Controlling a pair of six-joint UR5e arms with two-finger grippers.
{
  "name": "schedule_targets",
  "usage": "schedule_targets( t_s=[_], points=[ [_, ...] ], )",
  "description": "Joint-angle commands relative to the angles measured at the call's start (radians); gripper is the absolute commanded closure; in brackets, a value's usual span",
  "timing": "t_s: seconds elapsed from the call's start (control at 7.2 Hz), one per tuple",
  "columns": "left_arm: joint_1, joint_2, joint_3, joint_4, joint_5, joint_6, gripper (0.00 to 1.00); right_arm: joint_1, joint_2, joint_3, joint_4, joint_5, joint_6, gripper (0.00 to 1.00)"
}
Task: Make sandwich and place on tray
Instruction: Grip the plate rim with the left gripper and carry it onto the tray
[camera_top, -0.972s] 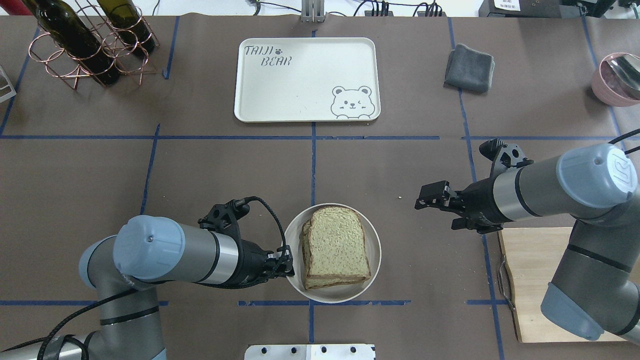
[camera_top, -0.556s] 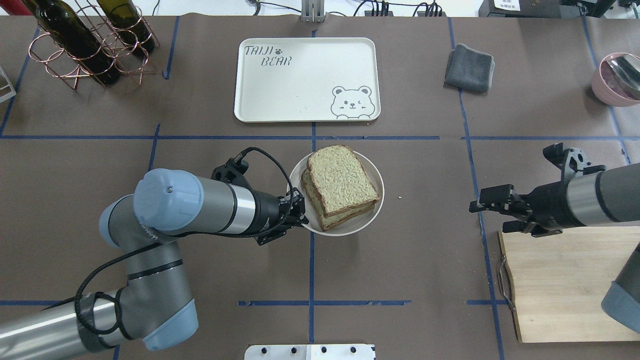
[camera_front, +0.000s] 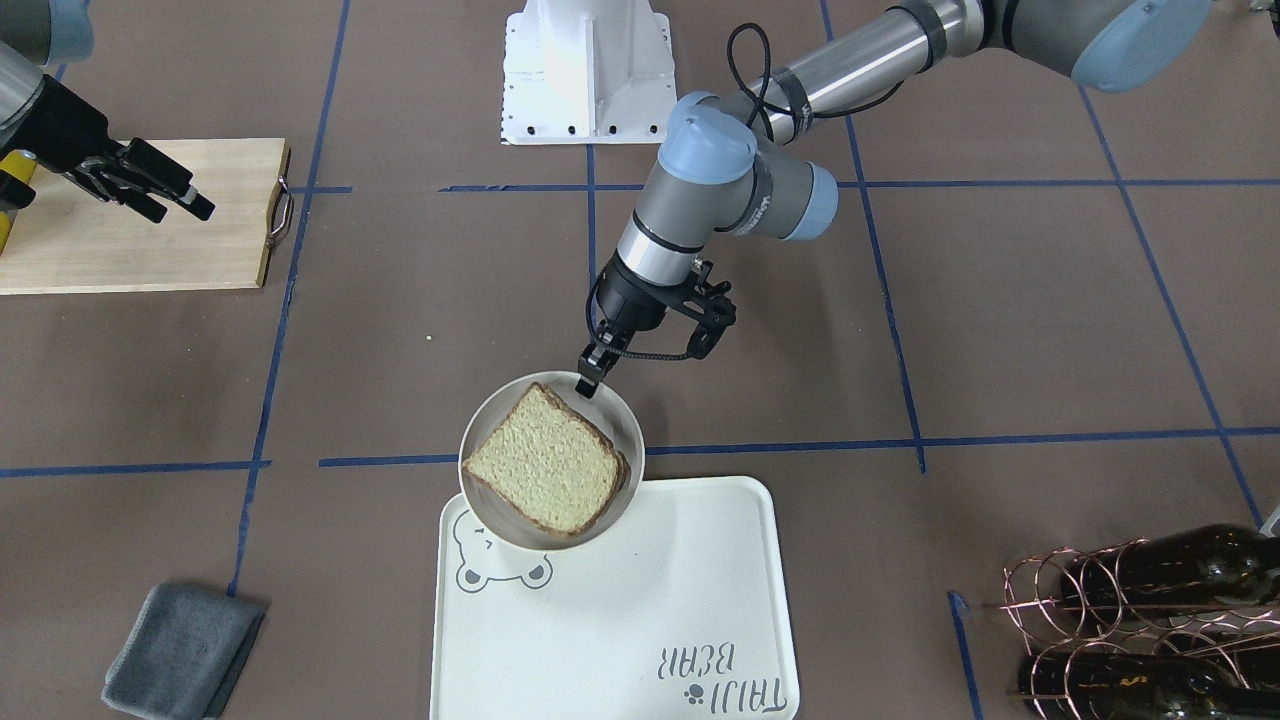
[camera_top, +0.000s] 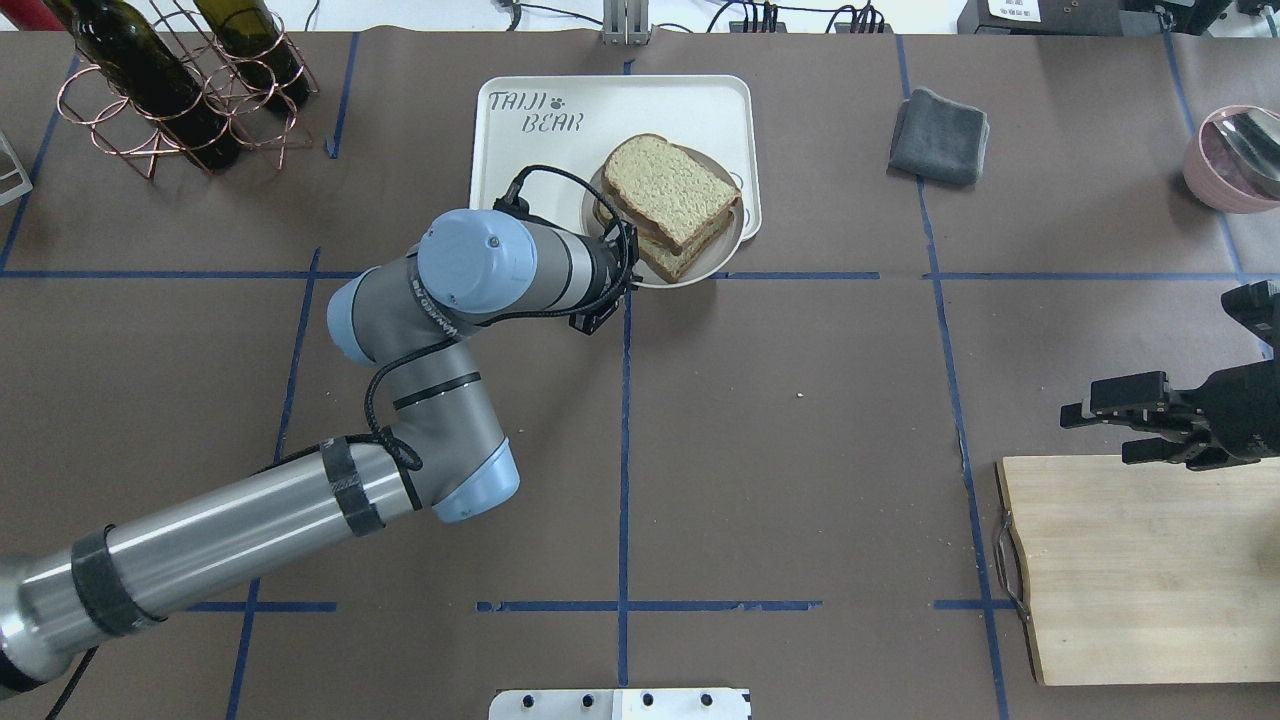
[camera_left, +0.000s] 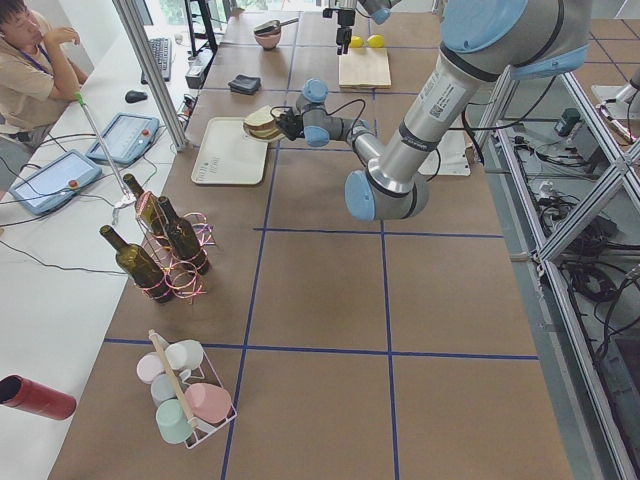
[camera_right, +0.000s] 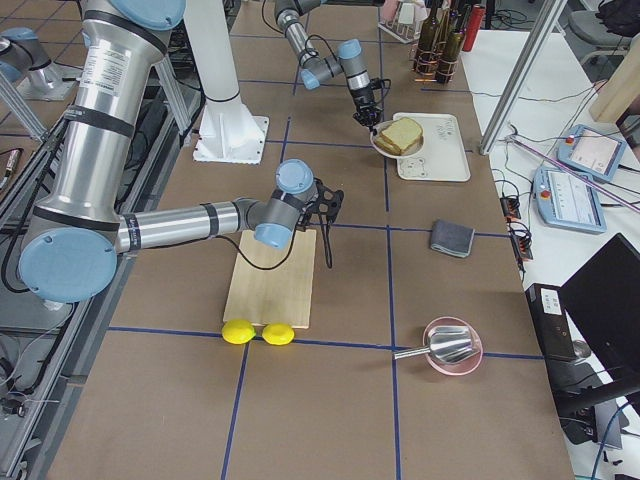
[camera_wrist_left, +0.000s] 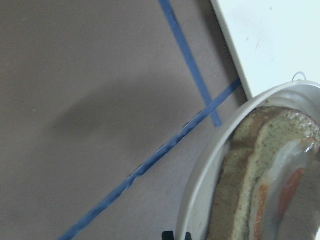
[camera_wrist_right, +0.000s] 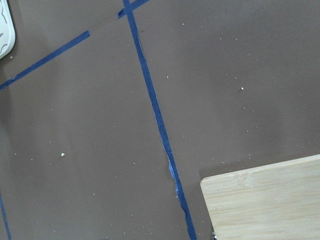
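Note:
The sandwich (camera_top: 668, 192) is two tan speckled slices with a fried egg (camera_wrist_left: 287, 181) between them. It lies on a small round white plate (camera_top: 722, 258). My left gripper (camera_top: 603, 283) is shut on the plate's near rim and holds it over the bear-face corner of the cream tray (camera_top: 530, 190). The front view shows the same: gripper (camera_front: 589, 384), plate (camera_front: 622, 420), sandwich (camera_front: 540, 462), tray (camera_front: 620, 620). My right gripper (camera_top: 1095, 432) is open and empty at the far edge of the cutting board, and also shows in the front view (camera_front: 183, 208).
A wooden cutting board (camera_top: 1130, 570) lies at the near right, with two lemons (camera_right: 257, 332) at its end. A grey cloth (camera_top: 940, 135) lies right of the tray. A copper rack with wine bottles (camera_top: 170, 85) stands far left, a pink bowl (camera_top: 1230, 160) far right.
My left arm has carried the plate with the sandwich from the table's middle away from me to over the tray. My right gripper has drawn back to the right, near the cutting board.

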Motion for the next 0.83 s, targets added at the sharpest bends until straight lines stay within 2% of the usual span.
schedule_targets(
  t_s=[0.0, 0.42, 0.69],
  points=[
    [-0.043, -0.058, 0.191, -0.111, 0.048, -0.025, 1.00, 0.004, -0.003, 0.001, 0.002, 0.002, -0.004, 0.00],
    [-0.066, -0.086, 0.311, -0.205, 0.064, 0.025, 1.00, 0.004, -0.003, 0.001, 0.002, 0.002, -0.004, 0.00],
    [-0.066, -0.087, 0.321, -0.205, 0.064, 0.040, 1.00, 0.004, -0.003, -0.001, 0.002, 0.002, -0.004, 0.00]
  ],
)
